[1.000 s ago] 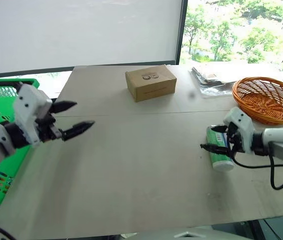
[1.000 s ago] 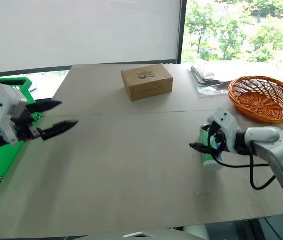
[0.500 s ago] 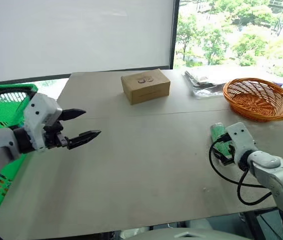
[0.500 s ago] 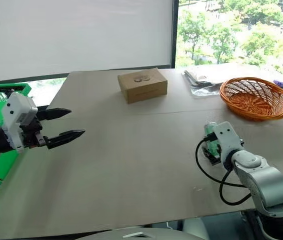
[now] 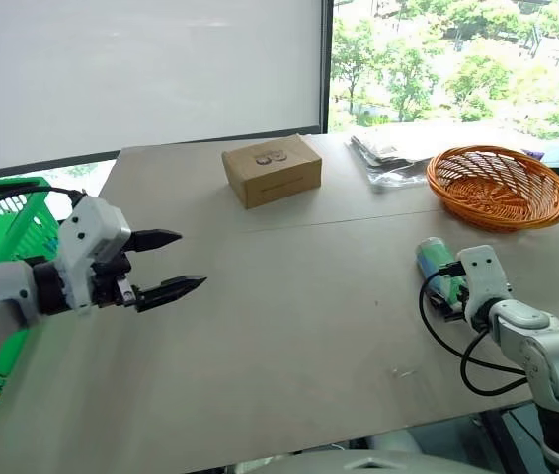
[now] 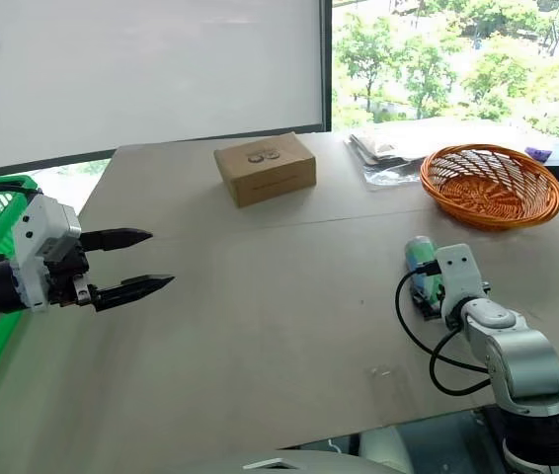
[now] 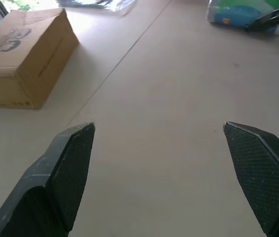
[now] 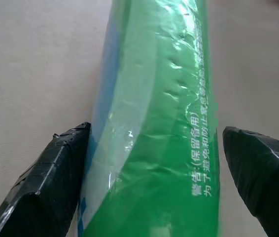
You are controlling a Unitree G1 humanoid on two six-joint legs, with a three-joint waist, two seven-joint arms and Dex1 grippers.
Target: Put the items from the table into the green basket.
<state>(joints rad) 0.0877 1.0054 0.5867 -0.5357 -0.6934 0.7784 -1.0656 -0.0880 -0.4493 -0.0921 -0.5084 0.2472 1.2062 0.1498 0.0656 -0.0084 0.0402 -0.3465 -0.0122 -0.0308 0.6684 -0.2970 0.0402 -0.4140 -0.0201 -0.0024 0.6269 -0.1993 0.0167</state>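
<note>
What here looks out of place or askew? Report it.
Little stands out. The green-and-blue cylinder lies on its side on the table rather than upright, with the open right gripper straddling it. The cardboard box sits slightly skewed to the table's seam.

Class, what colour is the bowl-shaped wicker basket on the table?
Orange wicker basket, seen best in the left eye view.

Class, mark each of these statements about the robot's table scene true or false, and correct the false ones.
1. The green-and-blue cylinder lies between the open fingers of the right end effector. True.
2. The left end effector holds the cardboard box. False: it is open, holds nothing, and is apart from the box.
3. The orange wicker basket sits on the table. True.
4. The cylinder is already inside the green basket. False: it lies on the table.
</note>
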